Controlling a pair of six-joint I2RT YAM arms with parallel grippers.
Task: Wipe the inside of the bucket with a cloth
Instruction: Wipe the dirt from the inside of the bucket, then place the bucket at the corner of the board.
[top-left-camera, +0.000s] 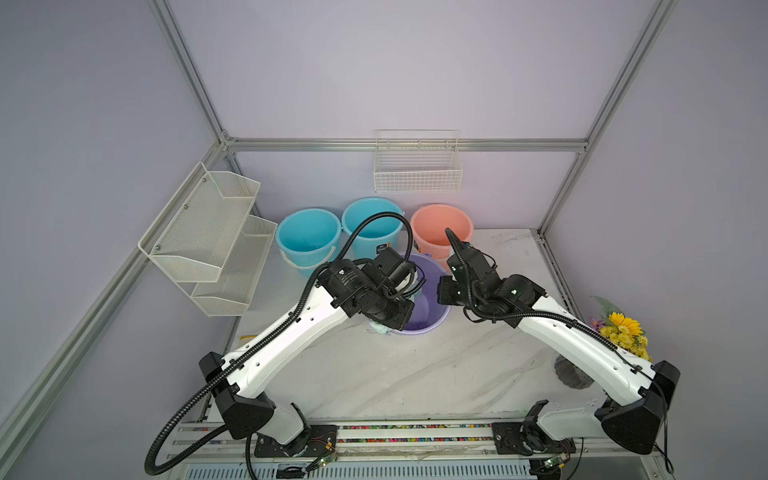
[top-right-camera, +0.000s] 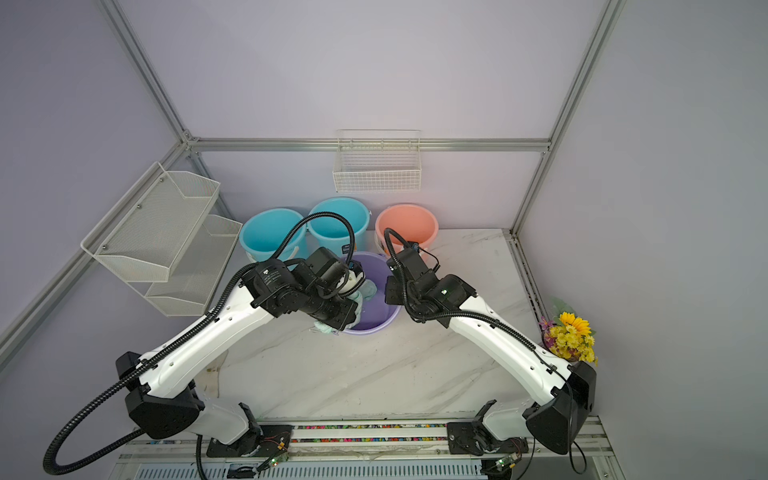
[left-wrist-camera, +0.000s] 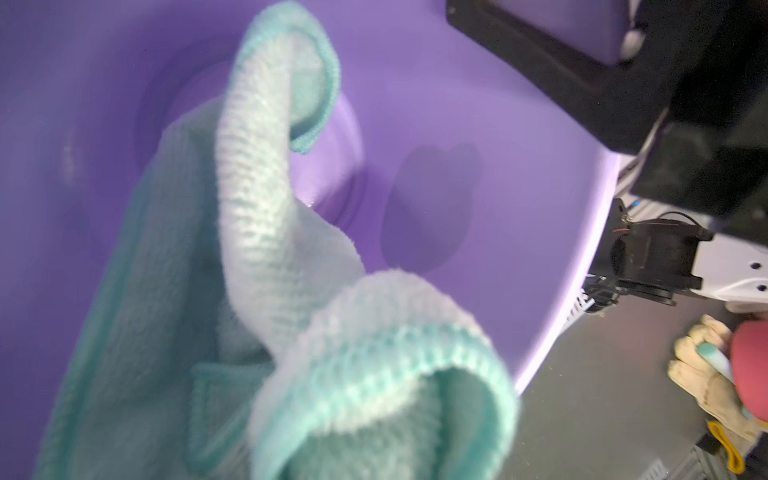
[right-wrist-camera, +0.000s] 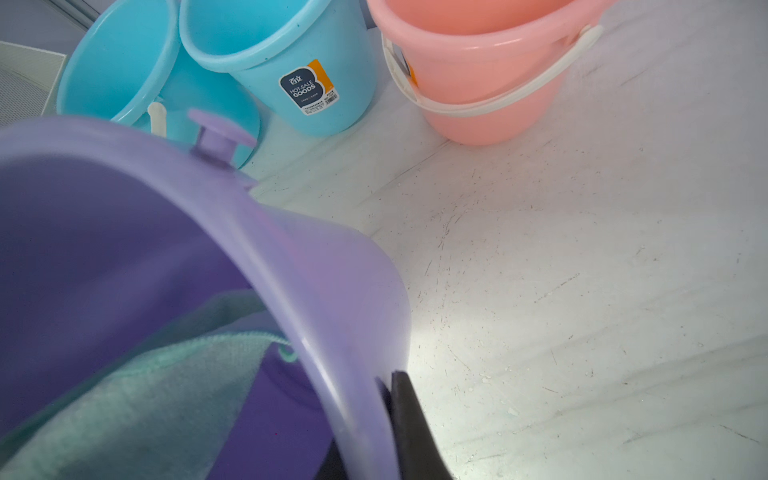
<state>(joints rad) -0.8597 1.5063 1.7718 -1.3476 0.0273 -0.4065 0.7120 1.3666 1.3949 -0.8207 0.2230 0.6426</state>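
My left end effector pinches cloth inside purple bucket, frame centre; right end effector clamps its rim.

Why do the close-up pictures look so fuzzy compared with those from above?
Left wrist view: the cloth hangs near the lens, so it blurs; a dark shadow lies on the purple bucket. Right wrist view: that bucket's rim is soft, the label on the blue bucket sharp. Both top views: even light, all crisp.
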